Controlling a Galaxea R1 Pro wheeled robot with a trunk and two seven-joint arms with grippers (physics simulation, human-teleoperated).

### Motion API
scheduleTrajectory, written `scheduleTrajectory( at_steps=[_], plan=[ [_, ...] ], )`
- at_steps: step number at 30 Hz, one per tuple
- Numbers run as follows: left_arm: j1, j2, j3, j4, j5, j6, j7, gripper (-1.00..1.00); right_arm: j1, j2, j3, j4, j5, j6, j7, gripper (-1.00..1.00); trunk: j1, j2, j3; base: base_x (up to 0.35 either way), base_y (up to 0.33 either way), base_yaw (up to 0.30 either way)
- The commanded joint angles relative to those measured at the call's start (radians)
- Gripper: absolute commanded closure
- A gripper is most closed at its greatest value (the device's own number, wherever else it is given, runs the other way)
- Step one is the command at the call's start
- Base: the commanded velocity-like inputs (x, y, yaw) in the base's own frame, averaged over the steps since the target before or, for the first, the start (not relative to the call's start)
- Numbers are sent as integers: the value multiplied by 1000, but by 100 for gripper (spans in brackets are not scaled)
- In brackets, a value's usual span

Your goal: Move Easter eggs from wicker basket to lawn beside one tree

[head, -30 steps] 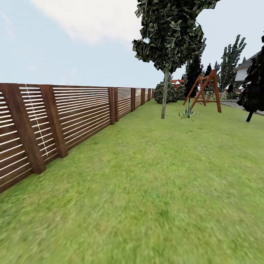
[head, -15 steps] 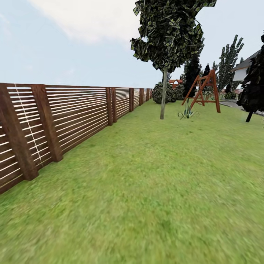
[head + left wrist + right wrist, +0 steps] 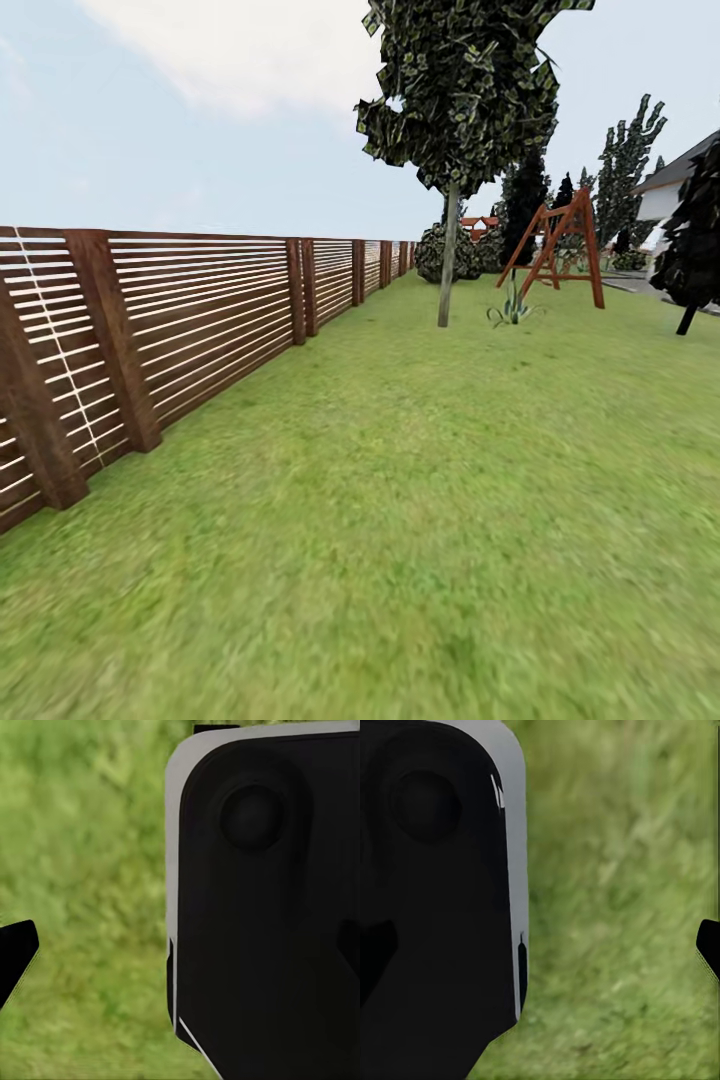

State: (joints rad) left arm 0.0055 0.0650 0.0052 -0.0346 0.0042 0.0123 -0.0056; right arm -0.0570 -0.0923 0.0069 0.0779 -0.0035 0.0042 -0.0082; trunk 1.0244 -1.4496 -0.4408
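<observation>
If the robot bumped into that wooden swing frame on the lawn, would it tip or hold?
The swing frame would probably hold: its legs splay into wide A-shapes on the lawn. The timber looks thick, so likely stiff and heavy. A side-on push might still rock it; its anchoring is too far off to tell.

fence (image 3: 200,310) cut off at left edge, near lawn (image 3: 420,560) blurred, white house (image 3: 672,190) cropped at right
</observation>
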Motion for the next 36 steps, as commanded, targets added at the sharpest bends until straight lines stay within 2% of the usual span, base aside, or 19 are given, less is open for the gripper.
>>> scheduleTrajectory(
  at_steps=[1, 36],
  plan=[
    [1, 0, 1, -2, 0, 1, -1, -100, -1, 0, 1, 2, 0, 0, -1, -100, 1, 0, -1, 337, 0, 0],
    [1, -1, 1, -2, 0, 1, -1, -100, -1, -1, 1, 2, -1, 0, -1, -100, 1, 0, -1, 337, 0, 0]
  ],
)
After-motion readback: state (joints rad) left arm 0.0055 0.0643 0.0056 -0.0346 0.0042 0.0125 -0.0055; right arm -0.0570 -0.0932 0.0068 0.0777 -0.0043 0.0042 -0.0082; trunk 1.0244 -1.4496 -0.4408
